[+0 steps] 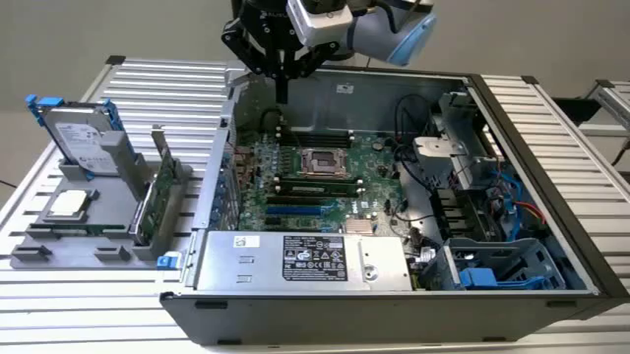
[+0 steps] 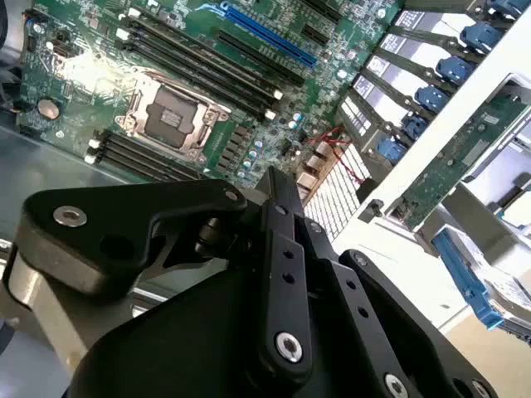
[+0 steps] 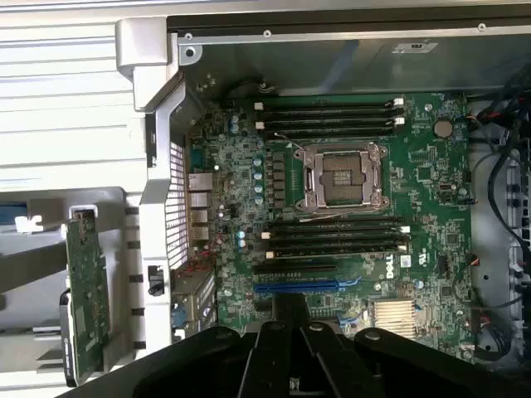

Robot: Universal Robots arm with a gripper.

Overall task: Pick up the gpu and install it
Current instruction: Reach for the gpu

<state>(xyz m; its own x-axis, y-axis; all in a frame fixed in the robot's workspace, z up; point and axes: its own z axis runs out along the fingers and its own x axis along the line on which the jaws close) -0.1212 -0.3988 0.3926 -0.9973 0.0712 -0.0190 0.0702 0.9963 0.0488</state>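
The gpu [image 1: 156, 193] is a green card standing on edge in a grey holder [image 1: 94, 232] on the exterior view's left, outside the computer case. It also shows as a green board in the first wrist view [image 3: 85, 290] and the second wrist view [image 2: 465, 157]. My gripper [image 1: 282, 90] hangs above the far edge of the open case, over the motherboard [image 1: 315, 177]. It is well apart from the gpu. Its black fingers [image 3: 290, 305] are shut together with nothing between them. A long blue slot [image 3: 307, 286] lies on the motherboard near the power supply.
A silver hard drive with blue rails [image 1: 81, 136] stands in the same holder, with a square processor chip [image 1: 69, 203] lying beside it. Inside the case are a power supply [image 1: 295, 258], a blue drive cage [image 1: 492, 269], cables [image 1: 414, 140] and an open processor socket [image 1: 322, 161].
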